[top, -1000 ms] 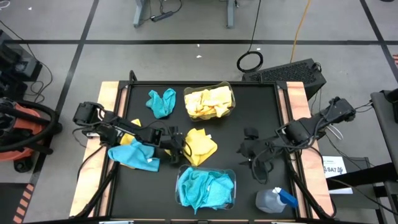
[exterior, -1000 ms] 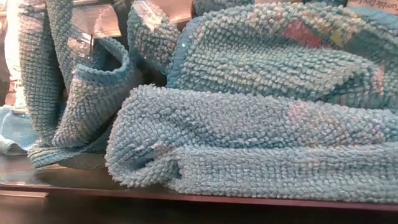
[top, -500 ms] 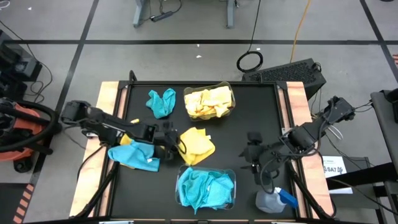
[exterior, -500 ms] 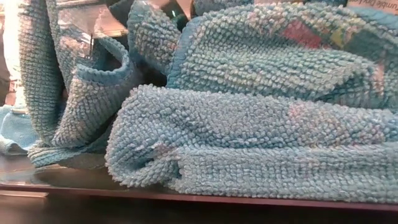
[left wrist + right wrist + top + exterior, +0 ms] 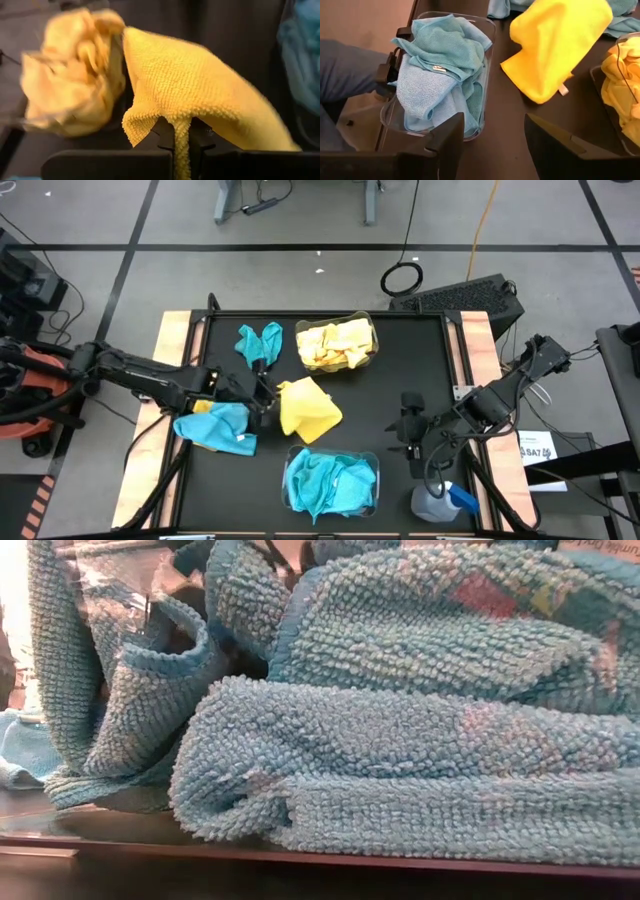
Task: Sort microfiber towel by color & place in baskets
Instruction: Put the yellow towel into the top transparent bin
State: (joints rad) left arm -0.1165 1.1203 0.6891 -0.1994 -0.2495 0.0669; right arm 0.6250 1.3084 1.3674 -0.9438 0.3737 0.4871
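Left claw point(image 5: 181, 145) of mine pinches one edge of the yellow towel point(image 5: 306, 408), lifted mid-table point(image 5: 400, 360). It hangs soft and light, probably slippery unless gripped at a fold.

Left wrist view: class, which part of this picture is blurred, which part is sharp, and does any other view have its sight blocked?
Left wrist view: the yellow towel held in the jaws is sharp, the yellow heap behind is blurred. Low view: turquoise towels fill the frame, hiding the table.
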